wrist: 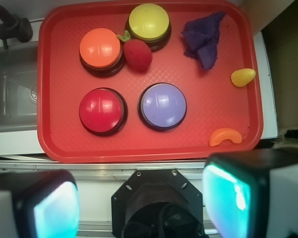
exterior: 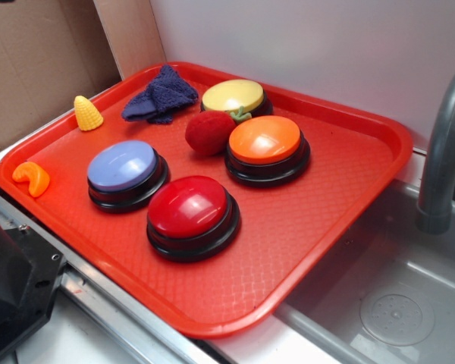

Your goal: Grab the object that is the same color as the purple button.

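The object, a crumpled dark purple knitted cloth [exterior: 161, 95] [wrist: 202, 35], lies at the back left corner of the red tray [exterior: 326, 250] [wrist: 59, 134]. The purple button [exterior: 123, 168] [wrist: 162, 105], pale lavender on a black base, sits at the tray's front left. My gripper [wrist: 139, 206] hangs high above the robot base, off the near side of the tray and far from the cloth. It stands open, its two teal pads [wrist: 228, 196] wide apart with nothing between them. The exterior view does not show the gripper.
Red [exterior: 189, 212], orange [exterior: 265, 145] and yellow [exterior: 233, 97] buttons share the tray with a red strawberry toy [exterior: 209, 133], a yellow corn piece [exterior: 87, 112] and an orange curved piece [exterior: 32, 177]. A grey sink [exterior: 394, 303] with a tap [exterior: 444, 144] lies to the right.
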{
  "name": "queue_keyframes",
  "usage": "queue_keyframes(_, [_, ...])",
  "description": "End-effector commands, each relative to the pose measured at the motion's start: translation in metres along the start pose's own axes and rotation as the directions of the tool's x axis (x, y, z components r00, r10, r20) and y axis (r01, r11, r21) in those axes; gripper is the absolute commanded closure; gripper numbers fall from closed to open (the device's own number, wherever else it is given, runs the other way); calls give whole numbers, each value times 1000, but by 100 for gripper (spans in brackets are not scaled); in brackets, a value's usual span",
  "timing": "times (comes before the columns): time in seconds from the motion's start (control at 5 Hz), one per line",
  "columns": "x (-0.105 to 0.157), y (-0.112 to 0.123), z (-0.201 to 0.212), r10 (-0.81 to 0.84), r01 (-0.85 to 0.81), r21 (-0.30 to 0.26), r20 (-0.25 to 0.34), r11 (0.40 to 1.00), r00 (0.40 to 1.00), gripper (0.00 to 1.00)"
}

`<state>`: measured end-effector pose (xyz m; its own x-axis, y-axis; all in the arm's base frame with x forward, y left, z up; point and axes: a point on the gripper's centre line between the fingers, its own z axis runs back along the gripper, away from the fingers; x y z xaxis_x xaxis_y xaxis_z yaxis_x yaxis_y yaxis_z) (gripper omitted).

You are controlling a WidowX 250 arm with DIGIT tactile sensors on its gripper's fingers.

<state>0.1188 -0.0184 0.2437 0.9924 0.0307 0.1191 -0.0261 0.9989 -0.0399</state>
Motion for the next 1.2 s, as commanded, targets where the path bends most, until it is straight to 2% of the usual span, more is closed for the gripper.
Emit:
queue_keyframes(0.0, [0, 0, 0, 0, 0, 0, 0, 1000, 1000, 0])
queue_keyframes(0.2, [19, 12, -10, -15, 15, -14, 12, 1000, 1000, 0])
queue_keyframes(0.6, [62, 40, -41, 0, -5, 42, 108, 999, 994, 0])
queue_keyframes(0.8, [83, 60, -61, 29, -34, 36, 148, 999, 989, 0])
queue_keyframes(1.0, [103, 77, -85, 38, -48, 40, 216, 998, 976, 0])
